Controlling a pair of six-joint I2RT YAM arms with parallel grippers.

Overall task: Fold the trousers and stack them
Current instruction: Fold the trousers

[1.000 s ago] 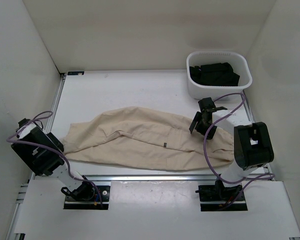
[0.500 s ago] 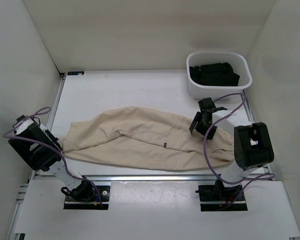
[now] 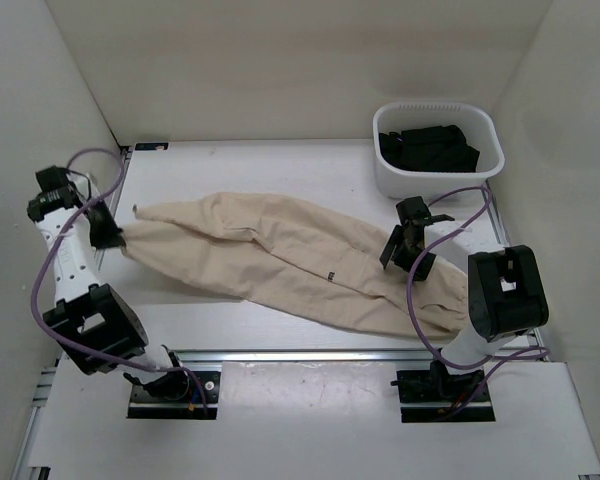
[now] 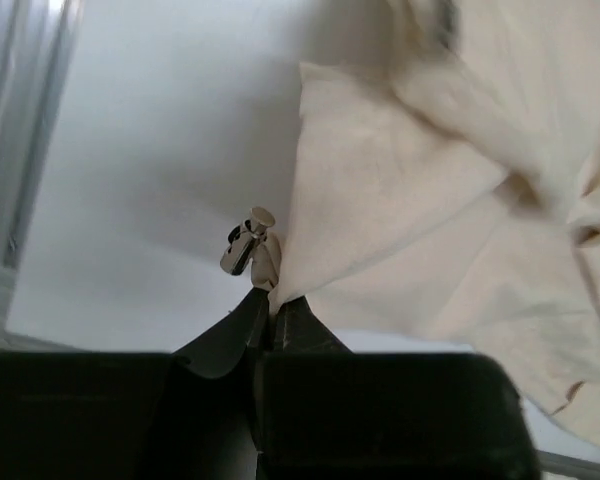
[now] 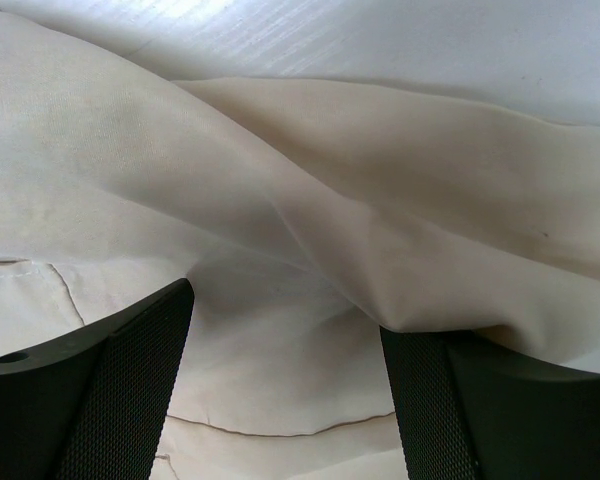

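The beige trousers (image 3: 280, 255) lie spread in a long diagonal band from far left to near right on the white table. My left gripper (image 3: 116, 238) is shut on their left end, close to the left wall. In the left wrist view the jaws (image 4: 273, 300) pinch a corner of cloth (image 4: 410, 190) beside a small cord toggle (image 4: 248, 243). My right gripper (image 3: 406, 257) hangs open over the trousers' right part. In the right wrist view its fingers (image 5: 110, 400) stand wide apart just above the rumpled cloth (image 5: 280, 250), holding nothing.
A white basket (image 3: 420, 185) with black garments (image 3: 430, 148) stands at the far right. White walls close in the table on the left, back and right. A metal rail (image 3: 310, 355) runs along the near edge.
My left gripper shut on the trousers' left end, then swung from the near left corner away along the left wall, dragging that end with it. The right arm stayed still.
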